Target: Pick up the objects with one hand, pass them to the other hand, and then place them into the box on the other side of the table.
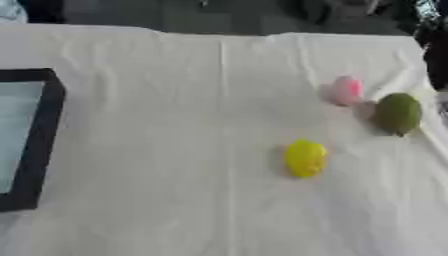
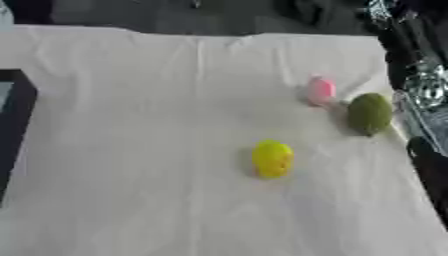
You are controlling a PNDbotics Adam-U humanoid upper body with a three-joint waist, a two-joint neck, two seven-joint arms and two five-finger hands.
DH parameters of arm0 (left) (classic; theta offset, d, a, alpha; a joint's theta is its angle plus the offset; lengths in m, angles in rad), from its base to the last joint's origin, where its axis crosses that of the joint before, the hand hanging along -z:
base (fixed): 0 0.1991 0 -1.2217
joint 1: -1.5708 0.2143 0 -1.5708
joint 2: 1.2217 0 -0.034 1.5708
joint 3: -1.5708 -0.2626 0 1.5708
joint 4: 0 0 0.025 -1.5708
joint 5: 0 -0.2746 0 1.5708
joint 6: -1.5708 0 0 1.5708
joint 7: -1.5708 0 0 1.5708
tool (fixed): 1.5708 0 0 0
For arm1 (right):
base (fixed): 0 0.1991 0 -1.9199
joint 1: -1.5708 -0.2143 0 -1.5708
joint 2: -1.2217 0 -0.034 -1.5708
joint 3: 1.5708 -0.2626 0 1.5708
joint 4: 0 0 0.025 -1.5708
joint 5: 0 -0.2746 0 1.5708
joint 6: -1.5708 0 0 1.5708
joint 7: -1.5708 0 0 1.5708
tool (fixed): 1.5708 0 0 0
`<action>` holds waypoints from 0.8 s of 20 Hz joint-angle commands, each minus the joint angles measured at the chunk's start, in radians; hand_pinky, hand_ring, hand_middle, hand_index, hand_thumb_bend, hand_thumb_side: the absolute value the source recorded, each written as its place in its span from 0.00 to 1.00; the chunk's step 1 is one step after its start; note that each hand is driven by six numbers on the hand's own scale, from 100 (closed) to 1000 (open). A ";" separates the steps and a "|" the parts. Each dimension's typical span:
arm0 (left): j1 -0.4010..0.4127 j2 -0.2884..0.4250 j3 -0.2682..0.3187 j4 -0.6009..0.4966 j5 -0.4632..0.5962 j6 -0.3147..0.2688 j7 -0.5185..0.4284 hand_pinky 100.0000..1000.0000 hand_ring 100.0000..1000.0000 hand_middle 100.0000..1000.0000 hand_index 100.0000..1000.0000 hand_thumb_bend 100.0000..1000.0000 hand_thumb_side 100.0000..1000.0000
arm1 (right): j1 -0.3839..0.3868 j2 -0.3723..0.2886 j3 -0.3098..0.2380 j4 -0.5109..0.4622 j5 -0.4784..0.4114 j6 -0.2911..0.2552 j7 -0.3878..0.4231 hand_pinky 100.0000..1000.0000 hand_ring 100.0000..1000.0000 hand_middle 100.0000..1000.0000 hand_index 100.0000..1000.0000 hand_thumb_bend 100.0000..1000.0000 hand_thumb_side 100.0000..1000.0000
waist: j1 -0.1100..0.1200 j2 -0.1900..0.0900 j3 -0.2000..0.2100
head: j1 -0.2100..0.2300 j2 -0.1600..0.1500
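The surface (image 1: 175, 200) is covered with a white cloth with some folds. Its far edge runs across the top of both views, and its right edge goes down diagonally on the right side. The middle and the near part of the cloth are open, with nothing lying there.

Three small things lie on the right half. A yellow object (image 1: 305, 158) sits alone near the middle, well apart from the edges. A pink object (image 1: 347, 90) is farther back, and a green object (image 1: 399, 113) lies just beside it, very near to the right edge.

At the left edge stands the box (image 1: 35, 150), with a dark rim and a pale inside; I see nothing in the visible part of it.

In the right eye view, dark and silver parts of the right arm (image 2: 424, 100) show beyond the right edge. No robot hand can be made out, so I cannot tell its state.
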 commanded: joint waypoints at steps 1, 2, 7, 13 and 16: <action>-0.005 0.020 0.014 -0.020 -0.003 0.001 0.003 0.63 0.70 0.75 0.90 0.29 0.77 | -0.007 -0.085 -0.007 0.004 0.040 0.045 0.047 0.89 0.79 0.78 0.90 0.00 0.64 | 0.001 -0.032 -0.004 | 0.001 0.001; -0.004 0.020 0.014 -0.020 -0.003 0.000 0.002 0.63 0.70 0.75 0.90 0.29 0.77 | -0.007 -0.100 -0.008 0.009 0.057 0.061 0.062 0.89 0.79 0.78 0.90 0.00 0.63 | 0.001 -0.032 -0.005 | 0.000 0.002; -0.002 0.024 0.013 -0.025 -0.005 -0.005 0.000 0.63 0.70 0.75 0.90 0.29 0.77 | -0.009 -0.165 -0.009 0.045 0.175 0.114 0.167 0.90 0.82 0.81 0.91 0.00 0.55 | 0.003 -0.034 -0.007 | -0.009 0.010; 0.003 0.031 0.013 -0.034 -0.006 -0.010 -0.002 0.63 0.70 0.75 0.90 0.29 0.76 | -0.031 -0.222 -0.015 0.154 0.396 0.078 0.429 0.91 0.86 0.85 0.93 0.00 0.45 | 0.007 -0.038 -0.011 | -0.018 0.023; 0.004 0.032 0.011 -0.035 -0.007 -0.008 -0.004 0.63 0.70 0.75 0.90 0.28 0.76 | -0.044 -0.230 -0.012 0.206 0.474 0.024 0.559 0.91 0.87 0.86 0.95 0.00 0.39 | 0.012 -0.039 -0.011 | -0.029 0.027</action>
